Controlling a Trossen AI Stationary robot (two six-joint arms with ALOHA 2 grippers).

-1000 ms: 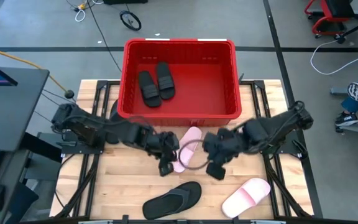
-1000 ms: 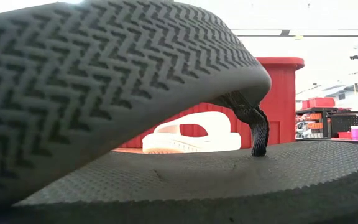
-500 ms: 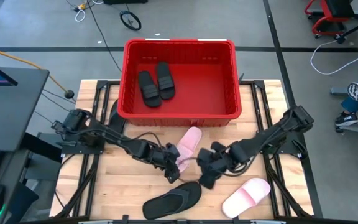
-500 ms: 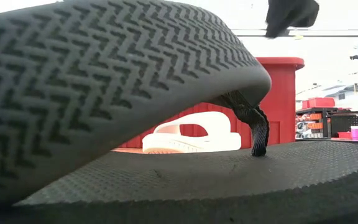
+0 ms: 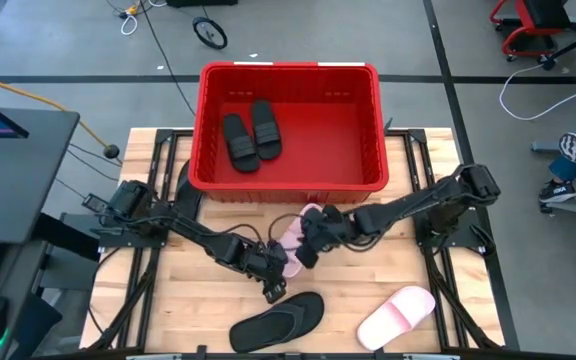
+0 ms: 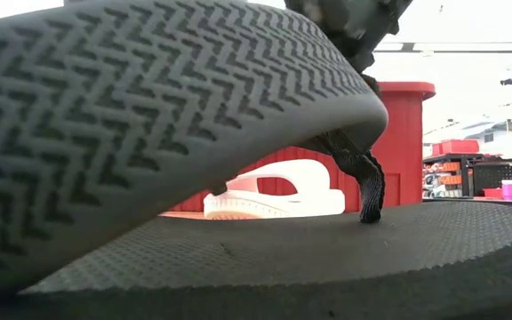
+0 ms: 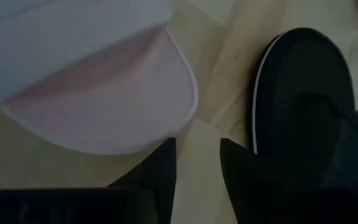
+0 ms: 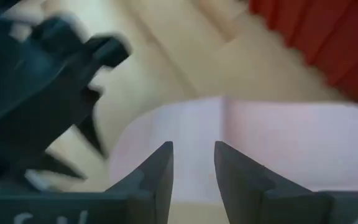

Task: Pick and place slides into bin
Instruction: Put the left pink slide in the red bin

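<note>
A pale pink slide (image 5: 302, 222) lies sole down on the wooden table just in front of the red bin (image 5: 290, 182); the low view shows the slide (image 6: 274, 191) too. My right gripper (image 5: 308, 247) stands open over its near end (image 8: 247, 143). My left gripper (image 5: 274, 290) is open just above bare wood, between that slide (image 7: 98, 93) and a black flip-flop (image 5: 278, 320). The flip-flop (image 7: 303, 106) lies flat near the front edge. A second pink slide (image 5: 396, 315) lies at the front right. Two black slides (image 5: 251, 135) rest in the bin.
The bin's front wall (image 8: 328, 43) stands close behind the right gripper. The two grippers are near each other, and the left one (image 8: 48, 93) shows in the right wrist view. The black flip-flop (image 6: 194, 160) fills most of the low view.
My left gripper has moved from beside the pink slide toward the table's near edge, close to the black flip-flop. My right gripper first dipped toward the near edge, then swung left and toward the far edge, over the pink slide's near end. The slides have stayed where they were.
</note>
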